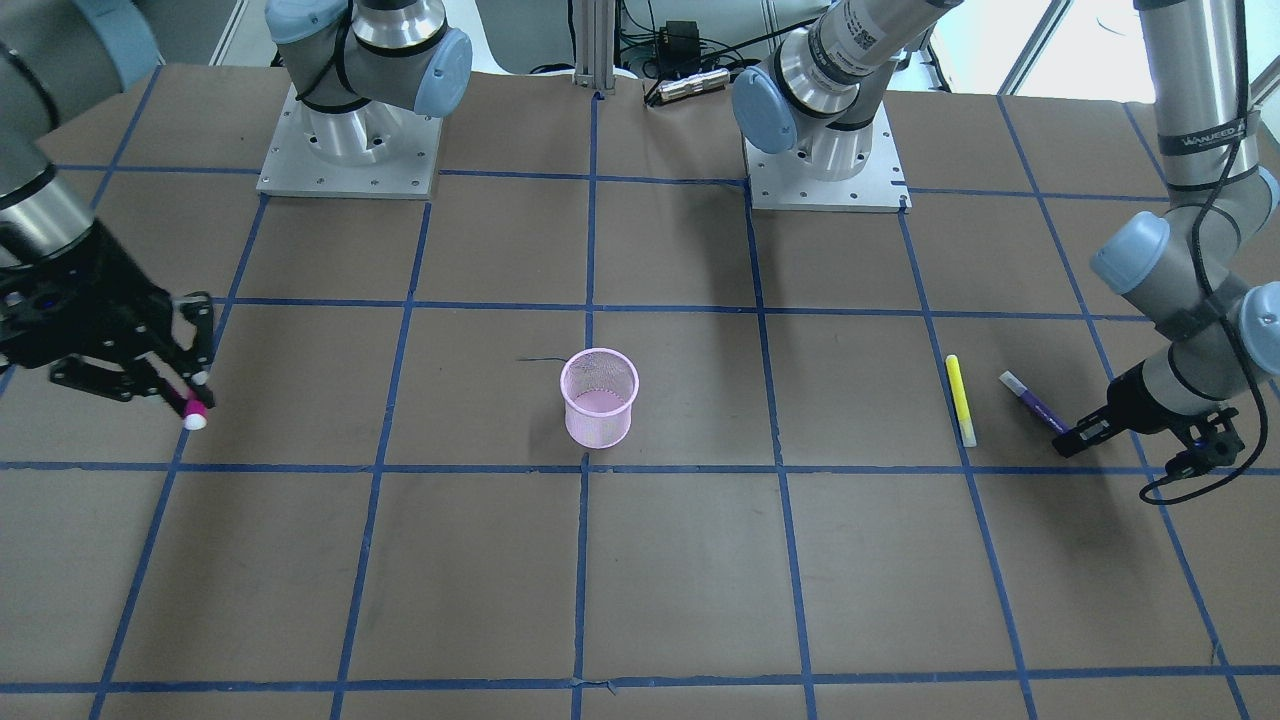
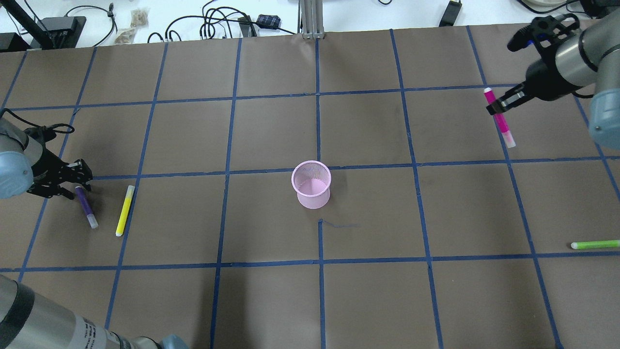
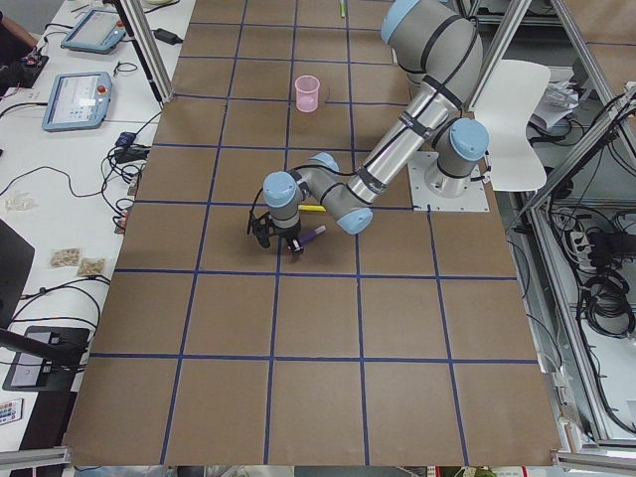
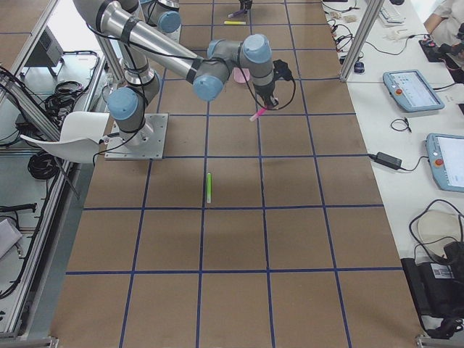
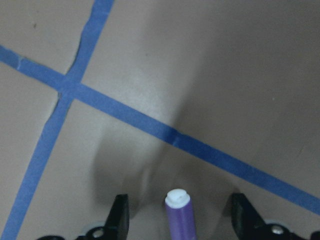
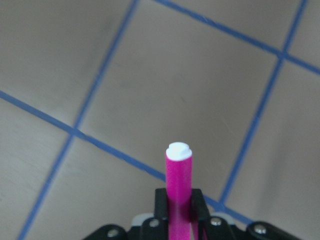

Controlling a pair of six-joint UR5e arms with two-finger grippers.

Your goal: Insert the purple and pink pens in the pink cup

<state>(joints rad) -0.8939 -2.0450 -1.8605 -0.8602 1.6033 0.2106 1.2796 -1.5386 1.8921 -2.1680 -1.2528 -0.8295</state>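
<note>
The pink mesh cup stands upright at the table's middle and also shows in the front view. My right gripper is shut on the pink pen and holds it tilted above the table, far right of the cup. The right wrist view shows the pen clamped between the fingers. The purple pen lies on the table at the far left. My left gripper is open and low over the pen's end. In the left wrist view the pen lies between the spread fingers.
A yellow pen lies just right of the purple pen. A green pen lies at the table's near right edge. Blue tape lines cross the brown table. The two arm bases stand at the robot's side.
</note>
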